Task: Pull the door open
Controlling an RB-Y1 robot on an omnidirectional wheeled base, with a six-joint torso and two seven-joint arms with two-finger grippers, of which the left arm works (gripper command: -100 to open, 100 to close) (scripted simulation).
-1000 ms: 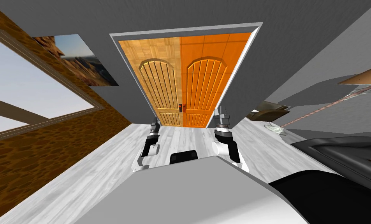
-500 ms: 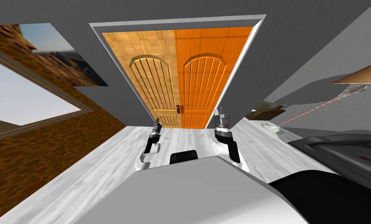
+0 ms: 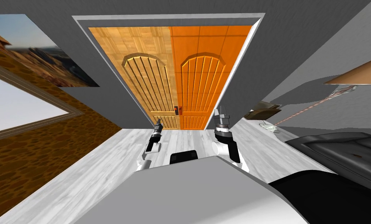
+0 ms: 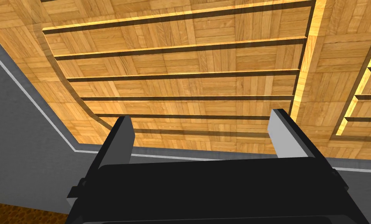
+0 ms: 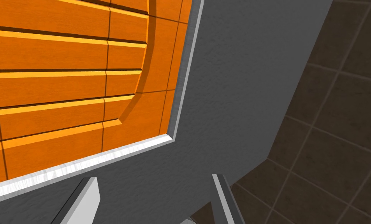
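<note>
Two leaves are counted in the door, which is set shut in a white frame in the grey wall straight ahead. The left leaf is drawn in pale wood blocks, the right leaf in flat orange. Each carries an arched panel of upright slats with a short slatted panel under it. Small dark handles are placed at the seam, low down on the door.

Left gripper: held up before the foot of the pale leaf. In the left wrist view its fingers are spread wide with nothing between them. The slatted panel of the pale leaf is seen beyond them, with the frame edge and wall beside it.

Right gripper: raised near the right post of the frame. In the right wrist view its fingers are likewise apart and empty. A corner of the orange leaf, the frame and the grey wall are seen past them.

Room: the floor is laid in pale grey-white boards. On the left, a brown mottled wall is fitted with a large window. A landscape picture is hung on the grey wall beside the door. On the right, a black sofa is placed well apart from the door. A low brown piece of furniture is seen beyond it, too small to be identified.
</note>
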